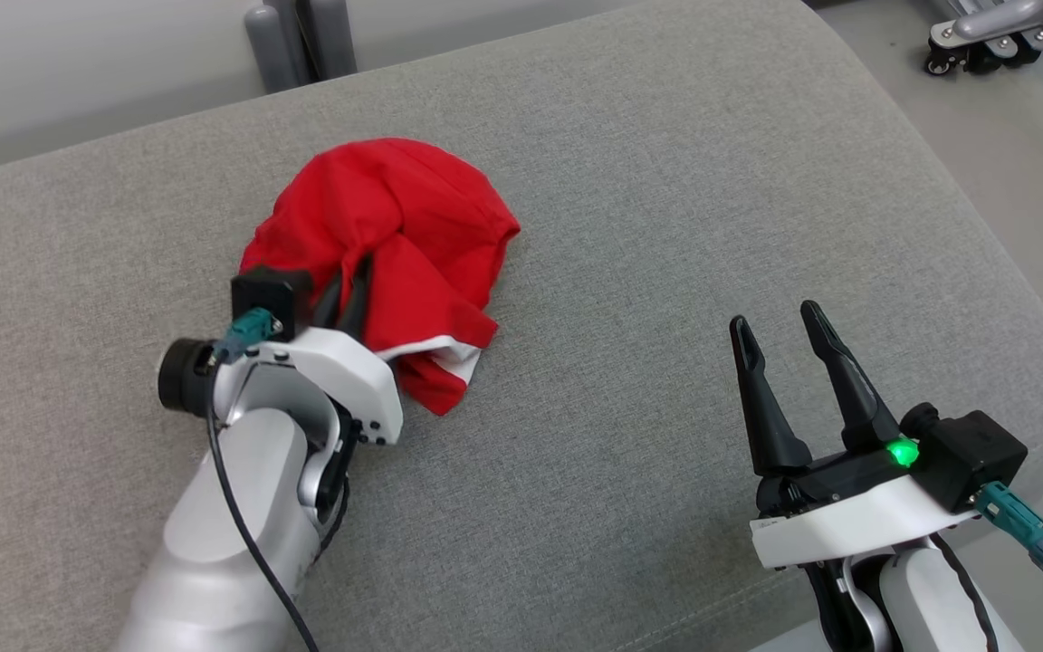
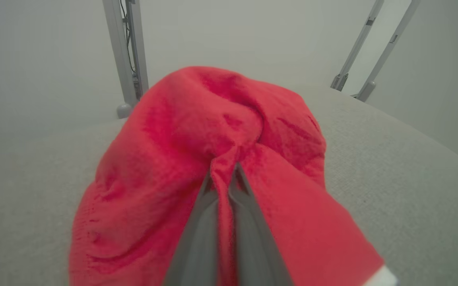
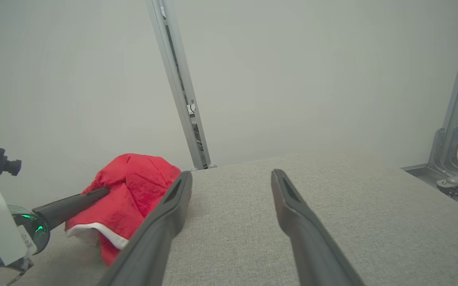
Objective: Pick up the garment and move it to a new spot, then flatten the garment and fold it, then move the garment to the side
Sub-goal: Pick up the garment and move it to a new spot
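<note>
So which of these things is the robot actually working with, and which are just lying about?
In the job: crumpled red cloth garment; left gripper, shut on it; right gripper, open.
Just about: grey metal posts; wheeled grey metal base.

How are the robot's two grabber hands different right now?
The left gripper is pinched shut on a fold of the red garment; the right gripper is open and holds nothing. The left gripper is at the cloth; the right gripper is off to the side over bare grey cushion. Both have two long dark fingers.
</note>
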